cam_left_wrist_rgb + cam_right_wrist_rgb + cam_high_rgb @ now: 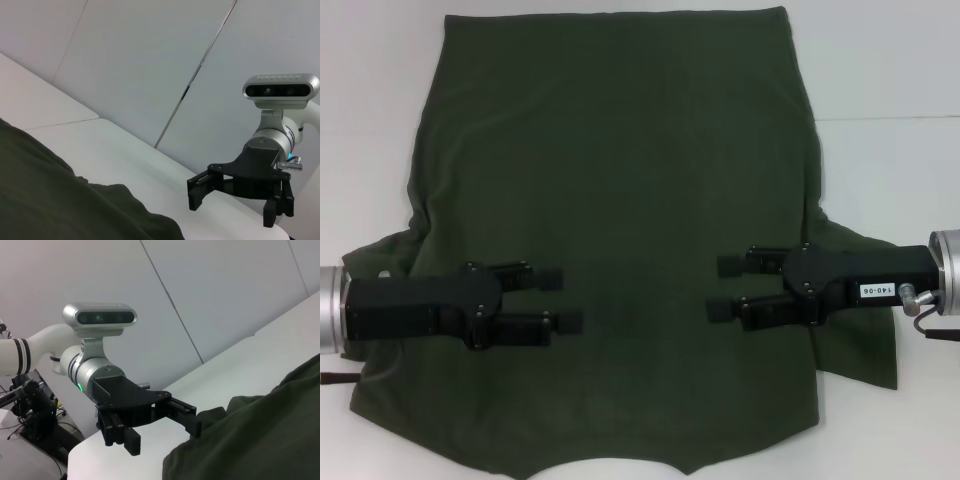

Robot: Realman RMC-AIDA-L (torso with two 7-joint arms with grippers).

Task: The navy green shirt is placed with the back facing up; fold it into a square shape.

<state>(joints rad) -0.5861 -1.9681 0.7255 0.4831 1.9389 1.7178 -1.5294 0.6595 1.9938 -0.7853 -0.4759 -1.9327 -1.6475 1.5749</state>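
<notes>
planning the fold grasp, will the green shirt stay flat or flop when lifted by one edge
The navy green shirt would probably flop: it lies limp with soft ripples at its sides. Pushed, it likely bunches rather than slides. It spreads far beyond the open left gripper and right gripper, so a lifted edge should sag.

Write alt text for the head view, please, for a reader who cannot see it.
A navy green shirt lies spread flat on a white table. The left gripper and right gripper, both open, face each other over its lower half.
</notes>
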